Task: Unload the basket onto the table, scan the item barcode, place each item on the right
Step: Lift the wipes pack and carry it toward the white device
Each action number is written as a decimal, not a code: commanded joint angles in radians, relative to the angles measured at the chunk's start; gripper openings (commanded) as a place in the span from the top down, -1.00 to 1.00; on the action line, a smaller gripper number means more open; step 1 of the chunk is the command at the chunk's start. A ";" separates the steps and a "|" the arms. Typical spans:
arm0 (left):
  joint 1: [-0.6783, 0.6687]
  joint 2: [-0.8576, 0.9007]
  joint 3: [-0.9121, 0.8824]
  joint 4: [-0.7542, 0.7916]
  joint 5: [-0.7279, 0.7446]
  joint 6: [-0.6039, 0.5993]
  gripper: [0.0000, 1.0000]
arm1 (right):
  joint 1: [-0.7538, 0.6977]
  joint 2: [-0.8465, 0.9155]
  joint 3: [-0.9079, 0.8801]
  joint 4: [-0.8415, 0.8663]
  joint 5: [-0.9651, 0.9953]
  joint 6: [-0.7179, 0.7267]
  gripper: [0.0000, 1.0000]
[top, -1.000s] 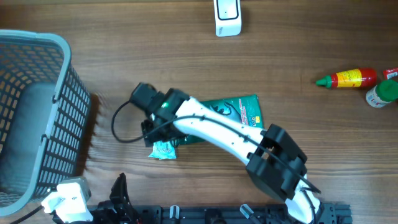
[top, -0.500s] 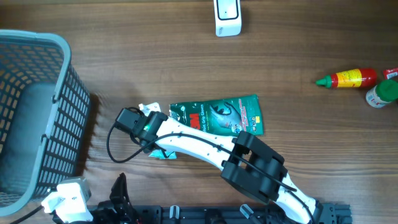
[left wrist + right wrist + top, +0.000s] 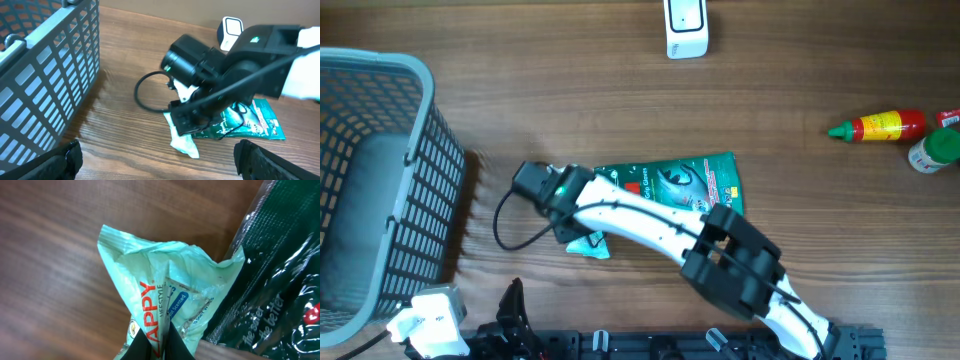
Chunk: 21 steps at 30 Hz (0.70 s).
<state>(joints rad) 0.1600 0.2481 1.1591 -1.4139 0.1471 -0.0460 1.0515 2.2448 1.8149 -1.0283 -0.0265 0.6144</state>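
Observation:
A mint-green wipes packet (image 3: 165, 285) lies on the wooden table, its edge against a dark green pouch (image 3: 280, 295). My right gripper (image 3: 160, 347) is shut on the packet's lower fold, pinching it between both fingers. From overhead the right gripper (image 3: 578, 232) sits over the packet (image 3: 590, 245), left of the dark green pouch (image 3: 680, 183). The white scanner (image 3: 686, 28) stands at the far edge. No barcode shows in any view. My left gripper (image 3: 160, 170) is open well above the table at the near edge, short of the packet (image 3: 182, 142).
A grey mesh basket (image 3: 380, 180) fills the left side. A red sauce bottle (image 3: 880, 127) and a green-capped bottle (image 3: 935, 150) lie at the far right. The right arm's cable loops left of the wrist.
My right gripper has closed onto the mint packet, after hovering over it with jaws apart. Its wrist shifted slightly. The left arm has not moved.

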 commanded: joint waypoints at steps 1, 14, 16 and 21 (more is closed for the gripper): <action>0.006 -0.002 -0.003 0.002 0.008 0.002 -1.00 | -0.120 -0.107 0.008 -0.051 -0.461 -0.302 0.91; 0.006 -0.002 -0.003 0.002 0.008 0.002 -1.00 | -0.517 -0.163 -0.006 -0.583 -1.101 -0.429 0.91; 0.006 -0.002 -0.003 0.002 0.008 0.002 -1.00 | -0.534 -0.163 -0.006 -0.583 -1.107 -0.432 0.91; 0.006 -0.002 -0.003 0.002 0.008 0.002 -1.00 | -0.561 -0.163 -0.008 -0.583 -1.089 -0.644 0.92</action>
<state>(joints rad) 0.1600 0.2485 1.1591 -1.4139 0.1471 -0.0456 0.5037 2.0960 1.8088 -1.6085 -1.0813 0.1223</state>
